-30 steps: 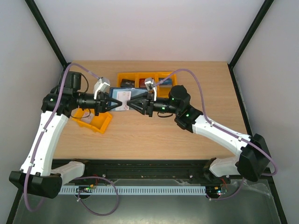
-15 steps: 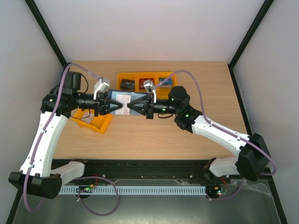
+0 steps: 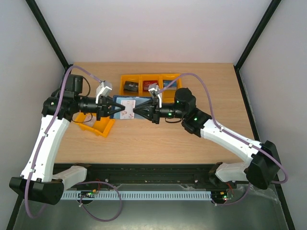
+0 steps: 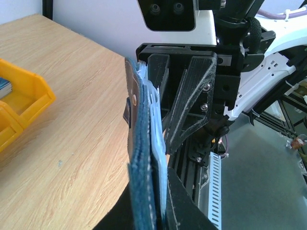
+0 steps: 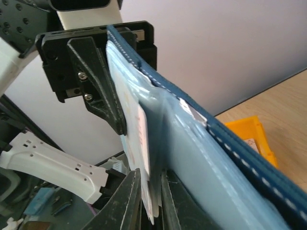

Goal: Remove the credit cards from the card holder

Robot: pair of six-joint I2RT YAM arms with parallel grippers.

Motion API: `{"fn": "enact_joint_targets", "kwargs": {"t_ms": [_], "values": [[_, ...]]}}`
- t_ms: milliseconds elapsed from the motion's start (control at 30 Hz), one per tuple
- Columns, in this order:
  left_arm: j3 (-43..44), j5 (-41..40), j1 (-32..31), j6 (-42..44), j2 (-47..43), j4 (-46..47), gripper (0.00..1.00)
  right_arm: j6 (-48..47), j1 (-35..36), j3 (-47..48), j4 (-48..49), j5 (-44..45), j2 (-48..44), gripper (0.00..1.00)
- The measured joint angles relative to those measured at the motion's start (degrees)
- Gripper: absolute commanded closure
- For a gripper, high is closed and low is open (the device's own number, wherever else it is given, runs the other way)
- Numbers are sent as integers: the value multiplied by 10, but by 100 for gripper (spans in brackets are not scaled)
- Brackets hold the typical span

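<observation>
Two arms meet above the table, a little left of its middle and nearer its far edge, with the card holder between them in the air. One orange bin with compartments sits by the far edge behind them; another orange bin lies under the left arm, toward the left edge.

The holder hangs open, navy cover outward and pale plastic sleeve inward. The left gripper is clamped tight on the holder's end, its fingers pressed flat against the cover and sleeves in the left wrist view. A white card with red marks shows between the two grippers. The right gripper stands nearly closed, its fingers slightly parted around what looks like that card's thin edge where it pokes out of the sleeve.

To do the pull well, I judge the left arm should hold rigid while the right draws straight along the sleeve's opening. The pinch should sit on the card alone; catching the plastic with it would drag the whole holder.

No writing is legible: the card's red marks are too small to read, and no brand shows on the cover.
</observation>
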Motion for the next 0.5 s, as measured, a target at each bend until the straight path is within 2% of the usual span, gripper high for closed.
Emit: {"fn": "enact_joint_targets", "kwargs": {"t_ms": [200,500], "values": [[0,-5,3,29,0,-13,98,-23,0,9,-46,40,-4,86],[0,-14,6,19,0,-9,98,-28,8,16,-56,65,2,88]]}}
